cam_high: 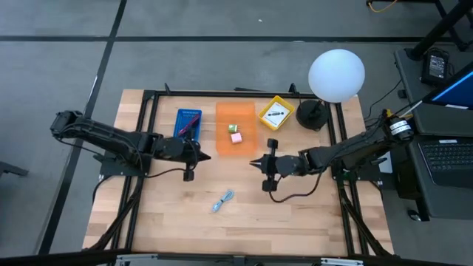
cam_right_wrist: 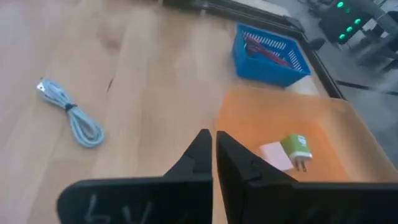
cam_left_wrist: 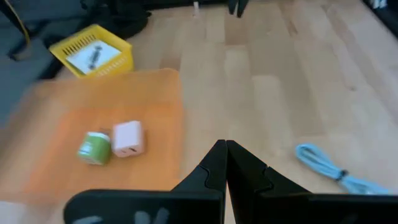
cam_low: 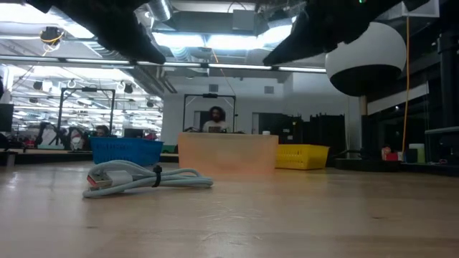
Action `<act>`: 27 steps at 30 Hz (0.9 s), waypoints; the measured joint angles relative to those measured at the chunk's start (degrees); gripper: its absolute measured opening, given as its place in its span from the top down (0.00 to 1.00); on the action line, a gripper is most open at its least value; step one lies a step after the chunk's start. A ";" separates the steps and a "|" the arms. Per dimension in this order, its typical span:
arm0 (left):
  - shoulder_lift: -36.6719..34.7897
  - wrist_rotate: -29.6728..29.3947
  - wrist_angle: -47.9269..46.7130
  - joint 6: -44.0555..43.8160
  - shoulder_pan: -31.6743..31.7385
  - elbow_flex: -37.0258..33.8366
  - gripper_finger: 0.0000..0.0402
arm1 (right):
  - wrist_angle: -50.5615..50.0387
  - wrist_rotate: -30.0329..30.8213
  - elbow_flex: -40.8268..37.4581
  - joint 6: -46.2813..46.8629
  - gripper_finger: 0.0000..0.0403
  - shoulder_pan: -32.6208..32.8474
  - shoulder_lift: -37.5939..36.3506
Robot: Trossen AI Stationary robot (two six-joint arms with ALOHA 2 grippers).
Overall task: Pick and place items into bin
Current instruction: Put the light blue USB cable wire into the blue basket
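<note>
High view: one item left loose on the bench (cam_high: 295, 222), the light-blue cord (cam_high: 222, 200), coiled into a short bundle, long axis running diagonally from near-left to far-right. It lies on the near side of both arms, roughly between them. Left end effector (cam_high: 205, 157) points toward centre, fingers pinched together, empty. Right end effector (cam_high: 256, 164) faces it, also pinched narrow, empty. Cord looks a little closer to the left one, though the gap is small either way; either arm would have to swing toward the near edge and open first. Orange bin (cam_high: 236, 127) sits beyond the end effectors with a pink cube (cam_high: 236, 137) and a greenish cube (cam_high: 232, 128) already in it; blue basket (cam_high: 188, 123) and yellow basket (cam_high: 276, 113) flank it.

Low view: cord lies flat on the bench, nothing touching it, connector end toward the blue-basket side. Arms only show as dark shapes overhead.

Left wrist view: closed fingertips meet in a point; cord off to one side, ahead, well apart from them.

Right wrist view: same, fingers together, cord well apart on the open wood, bin on the other side.
</note>
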 joint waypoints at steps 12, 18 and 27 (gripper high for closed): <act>10.06 -5.47 -5.24 -14.30 -9.50 8.65 1.00 | 5.50 0.51 -0.02 -0.31 1.00 3.59 -2.45; 21.05 -8.05 -16.77 -20.03 -13.61 20.05 1.00 | 6.27 0.18 -0.91 2.72 0.99 6.08 -2.47; 33.95 -8.32 -27.46 -35.82 -18.39 33.67 1.00 | 22.53 8.16 -12.87 4.63 0.99 13.54 -2.86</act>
